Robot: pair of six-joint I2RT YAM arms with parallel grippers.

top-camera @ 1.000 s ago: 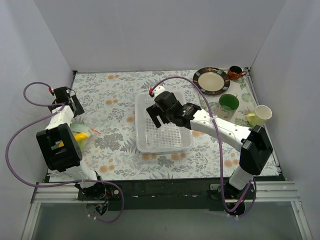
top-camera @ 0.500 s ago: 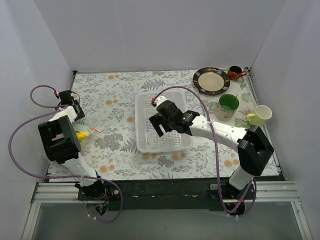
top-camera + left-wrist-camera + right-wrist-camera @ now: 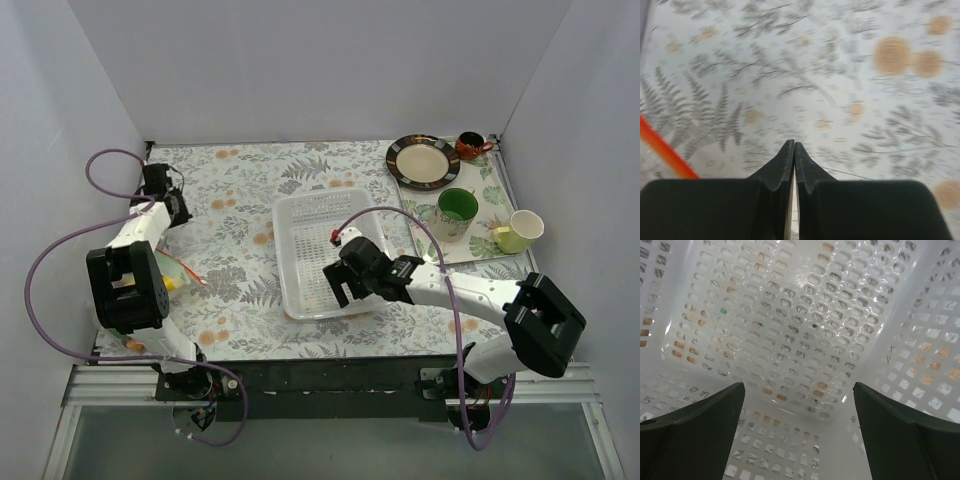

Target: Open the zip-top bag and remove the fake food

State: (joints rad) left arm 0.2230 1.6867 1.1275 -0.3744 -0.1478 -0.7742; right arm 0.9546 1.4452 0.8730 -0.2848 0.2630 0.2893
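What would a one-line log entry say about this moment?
left end effector: shut, empty, over tablecloth | right end effector: open, over white tray | zip-top bag: lying on tablecloth, ungrasped

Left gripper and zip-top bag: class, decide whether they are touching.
Apart. The top external view shows the left gripper over the tablecloth, with bare floral cloth between it and the zip-top bag.
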